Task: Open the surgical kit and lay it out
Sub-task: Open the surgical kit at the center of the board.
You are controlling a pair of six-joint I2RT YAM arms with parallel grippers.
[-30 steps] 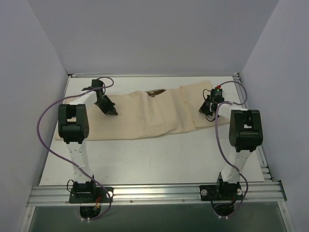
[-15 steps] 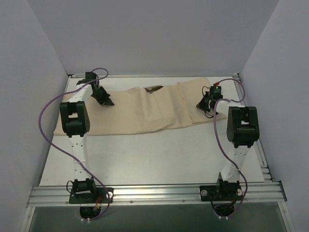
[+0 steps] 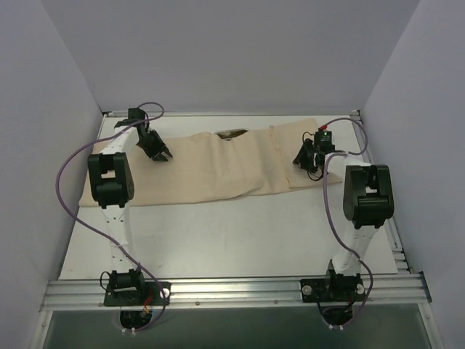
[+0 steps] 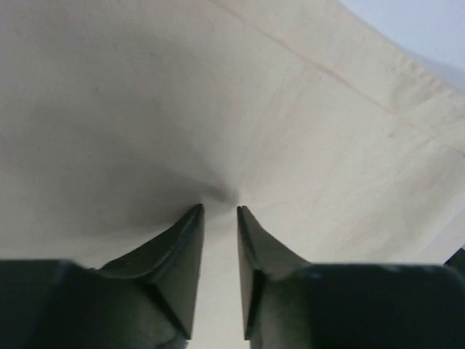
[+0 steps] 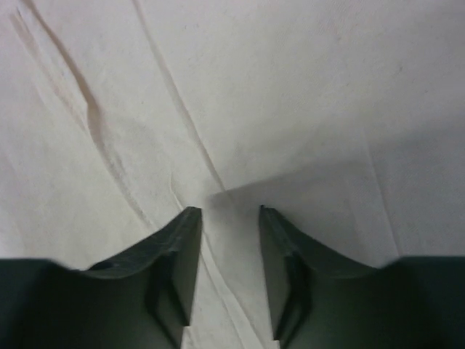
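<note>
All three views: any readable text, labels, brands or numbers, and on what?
None.
Cloth: plain beige, no print or tag in any view.
Left gripper and right gripper: plain black fingers, no markings.
Arm housings: no legible lettering from the top camera.
</note>
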